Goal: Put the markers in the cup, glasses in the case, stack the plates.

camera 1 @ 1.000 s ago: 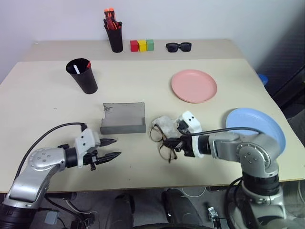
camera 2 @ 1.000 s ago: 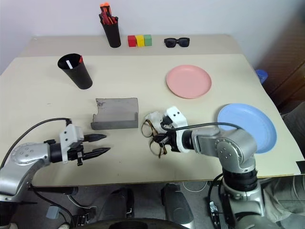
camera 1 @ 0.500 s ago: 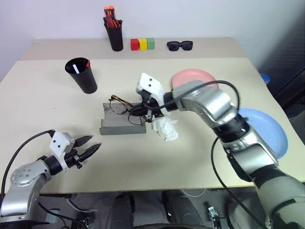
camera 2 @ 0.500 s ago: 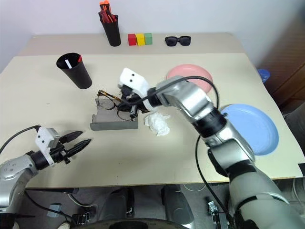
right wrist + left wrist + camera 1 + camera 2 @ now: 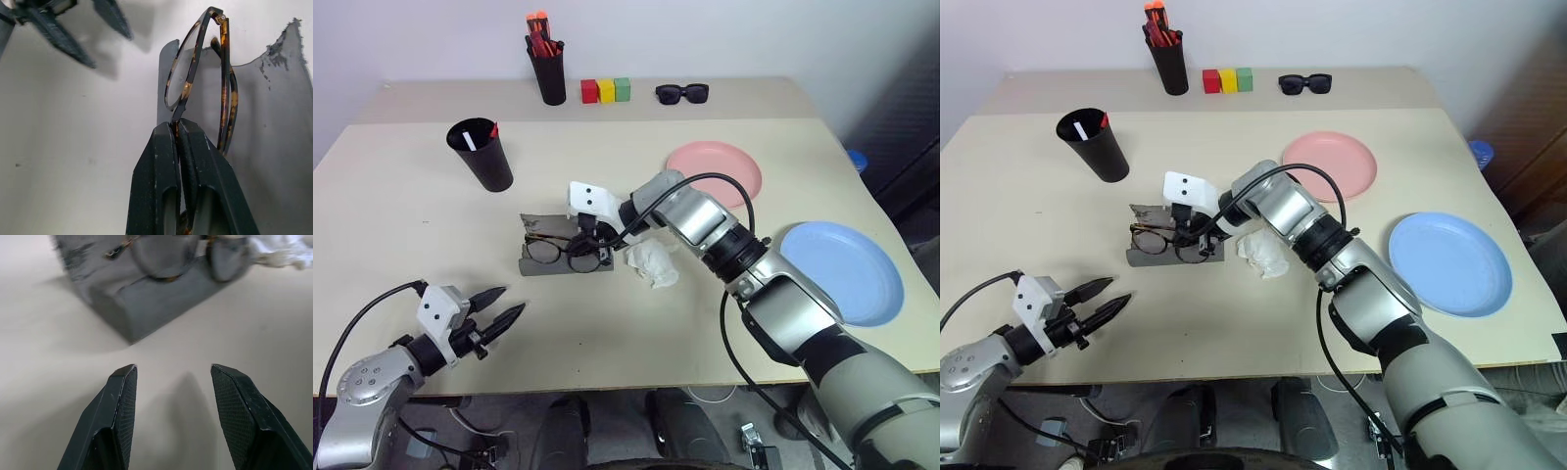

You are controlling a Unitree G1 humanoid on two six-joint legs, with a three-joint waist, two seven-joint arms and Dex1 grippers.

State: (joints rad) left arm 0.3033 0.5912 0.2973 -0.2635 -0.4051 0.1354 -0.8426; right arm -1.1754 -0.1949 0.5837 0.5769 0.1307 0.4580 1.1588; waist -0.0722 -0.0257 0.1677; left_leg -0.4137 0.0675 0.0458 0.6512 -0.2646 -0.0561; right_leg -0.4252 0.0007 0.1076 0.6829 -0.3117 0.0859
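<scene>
Beige bench (image 5: pixel 401 225) carries everything. At the near left, the left gripper (image 5: pixel 502 305) hovers with fingers spread, empty. Farther back stands the cup (image 5: pixel 481 155) with the markers (image 5: pixel 472 142) inside. Mid-bench, the right gripper (image 5: pixel 583 242) pinches the glasses (image 5: pixel 558 252) over the open case (image 5: pixel 540 262). Pink plate (image 5: pixel 715 174) and blue plate (image 5: pixel 843 271) lie apart, right.

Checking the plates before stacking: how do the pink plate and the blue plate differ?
The pink plate is smaller and lies farther back on the table; the blue plate is larger and lies near the table's right front edge. Both are round, shallow, upright and apart, not yet stacked.
</scene>
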